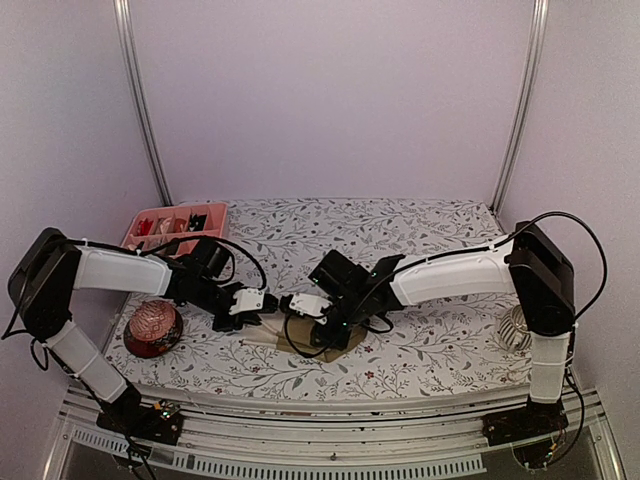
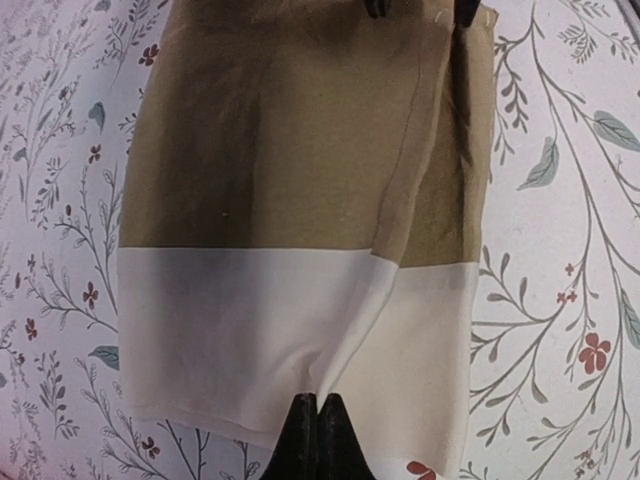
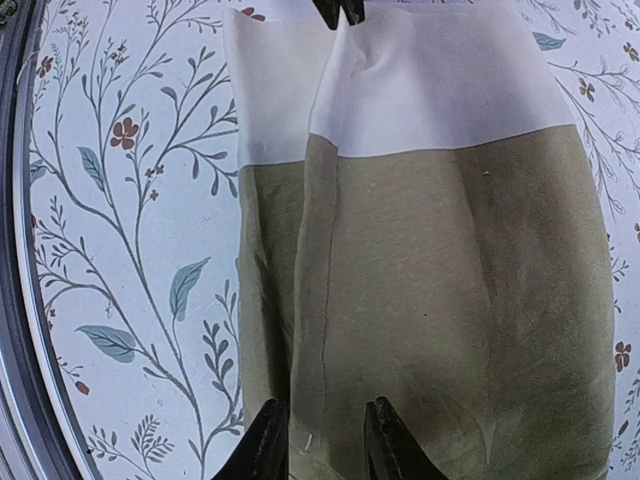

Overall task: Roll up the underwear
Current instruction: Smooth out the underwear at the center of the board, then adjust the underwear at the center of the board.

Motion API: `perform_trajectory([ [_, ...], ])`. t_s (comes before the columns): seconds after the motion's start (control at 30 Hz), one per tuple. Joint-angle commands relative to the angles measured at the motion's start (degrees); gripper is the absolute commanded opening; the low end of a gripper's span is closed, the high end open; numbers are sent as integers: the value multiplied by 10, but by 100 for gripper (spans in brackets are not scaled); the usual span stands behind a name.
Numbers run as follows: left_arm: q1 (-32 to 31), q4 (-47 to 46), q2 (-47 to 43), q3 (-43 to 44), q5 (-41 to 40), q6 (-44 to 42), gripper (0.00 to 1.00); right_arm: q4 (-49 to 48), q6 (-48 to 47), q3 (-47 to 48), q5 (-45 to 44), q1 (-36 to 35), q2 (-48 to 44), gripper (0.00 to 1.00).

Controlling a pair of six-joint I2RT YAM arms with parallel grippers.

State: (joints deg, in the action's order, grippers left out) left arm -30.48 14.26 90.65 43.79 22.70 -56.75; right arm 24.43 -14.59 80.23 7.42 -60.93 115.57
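The tan underwear (image 2: 270, 190) lies flat, folded lengthwise, on the floral table (image 1: 430, 350) close to its near edge, about midway between the two arms. Its long axis runs left to right, with the pale band (image 2: 250, 320) pointing left and the tan end pointing right. The left gripper (image 2: 316, 432) is clenched on the band's edge, and the cloth puckers toward its tips. The right gripper (image 3: 325, 440) stands over the tan end, jaws apart, straddling the folded edge without pinching it. A dark red bowl (image 1: 152, 328) sits left of the left gripper, apart from the cloth. Farther back on the left stands a pink compartment tray (image 1: 175, 222).
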Motion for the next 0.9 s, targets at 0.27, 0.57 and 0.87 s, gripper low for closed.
perform_trajectory([
  [0.27,3,0,2,6,13,3,0,-2,-1,-1,-14,-6,28,31],
  [0.57,3,-1,3,2,13,1,0,-3,-2,7,-20,-5,40,31],
  [0.87,3,-3,8,2,14,2,0,-4,-13,-4,23,-6,26,42],
])
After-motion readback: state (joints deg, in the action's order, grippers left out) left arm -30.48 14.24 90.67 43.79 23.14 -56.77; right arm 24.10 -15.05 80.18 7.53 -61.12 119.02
